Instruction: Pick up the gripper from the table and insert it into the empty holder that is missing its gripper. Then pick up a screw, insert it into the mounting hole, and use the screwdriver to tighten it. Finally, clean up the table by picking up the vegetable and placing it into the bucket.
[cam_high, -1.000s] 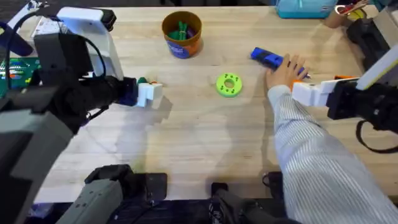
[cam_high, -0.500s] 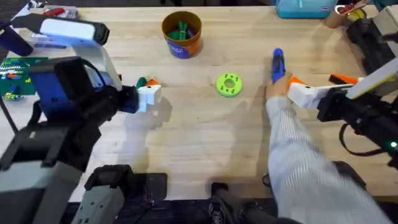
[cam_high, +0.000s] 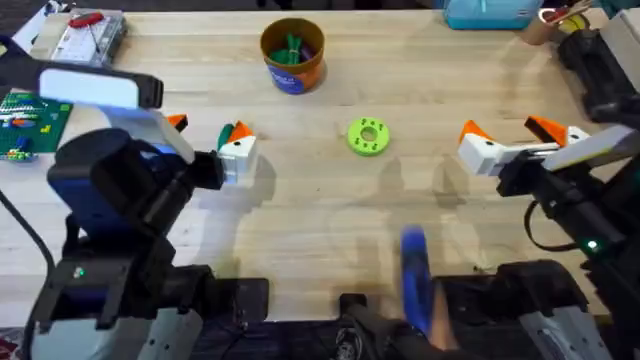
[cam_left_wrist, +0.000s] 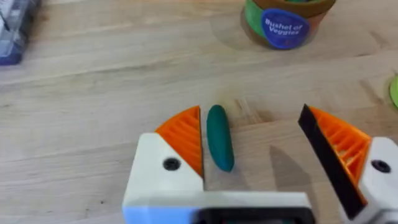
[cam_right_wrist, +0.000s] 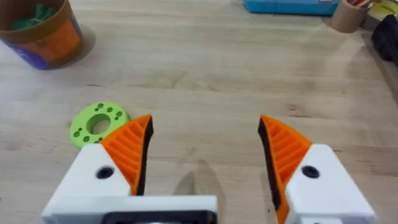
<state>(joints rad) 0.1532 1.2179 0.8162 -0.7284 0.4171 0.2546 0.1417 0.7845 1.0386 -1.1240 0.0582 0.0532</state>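
Left gripper is gaping open, 1 finger beside the vegetable lying on the table. Right gripper is hanging open near the lime-green disc.

The vegetable lies on the table between the left end effector's fingers, with the bucket beyond.

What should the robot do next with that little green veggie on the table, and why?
Probably shift the left gripper sideways so the vegetable sits midway between its fingers, then close. The gripper is open low over the table, and the vegetable lies nearer one orange finger, well off centre. The bucket waits farther back.
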